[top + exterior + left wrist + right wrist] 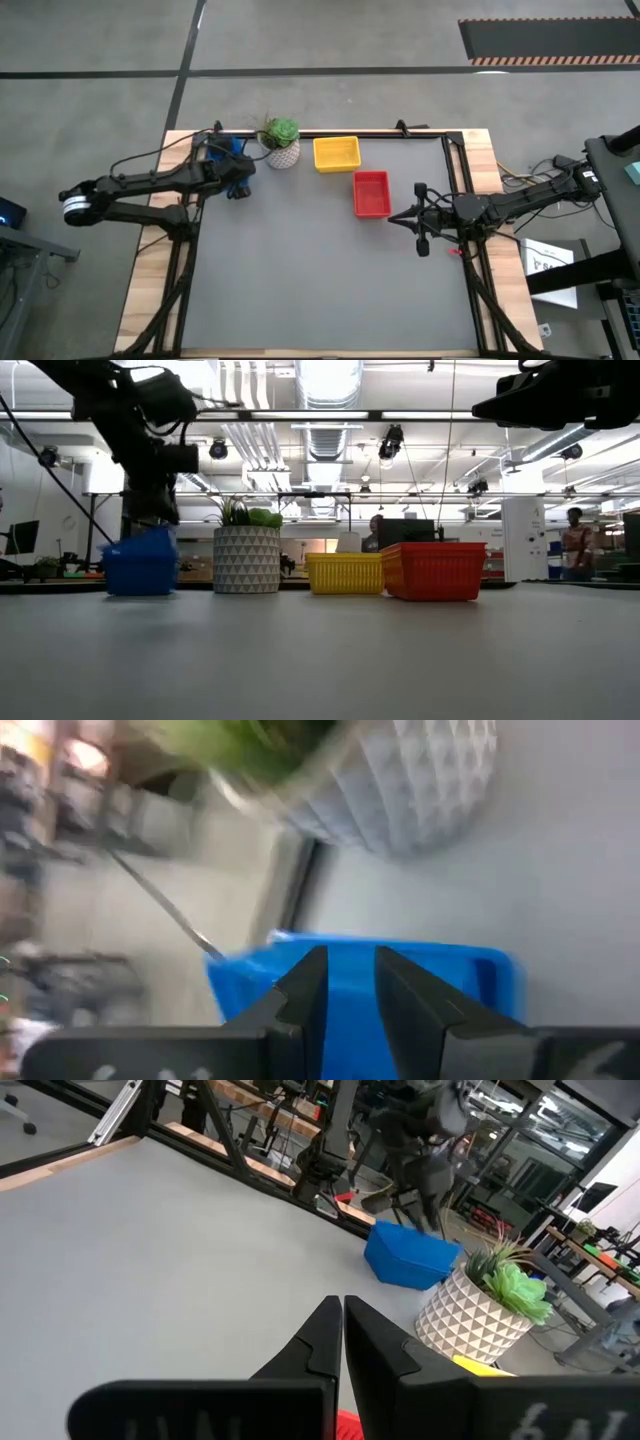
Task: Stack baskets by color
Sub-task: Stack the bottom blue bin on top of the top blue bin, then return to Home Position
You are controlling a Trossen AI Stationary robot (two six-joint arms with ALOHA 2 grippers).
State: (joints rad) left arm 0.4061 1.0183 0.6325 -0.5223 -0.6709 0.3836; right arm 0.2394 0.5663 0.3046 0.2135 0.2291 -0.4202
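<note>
A blue basket (236, 147) sits at the table's far left, next to a green plant in a white pot (282, 142). My left gripper (350, 982) comes down on it from the left, closed to a narrow gap with blue showing in that gap. In the low view the blue basket (140, 565) stands with its top edge tilted, under the gripper (150, 510). A yellow basket (336, 153) and a red basket (371, 193) rest flat on the table right of the plant. My right gripper (392, 216) is shut and empty, just near-right of the red basket. My left gripper is not holding the blue basket, which shows between the two fingers. The fingers slant down at it from the table's left. The basket's bottom seems to be on the table, its top tilted; whether one finger is inside, I cannot tell.
The plant pot (247, 560) stands close to the blue basket's right side. The grey table (320, 280) is bare over its near half. A black frame rail runs along the far edge. People show in the room behind.
</note>
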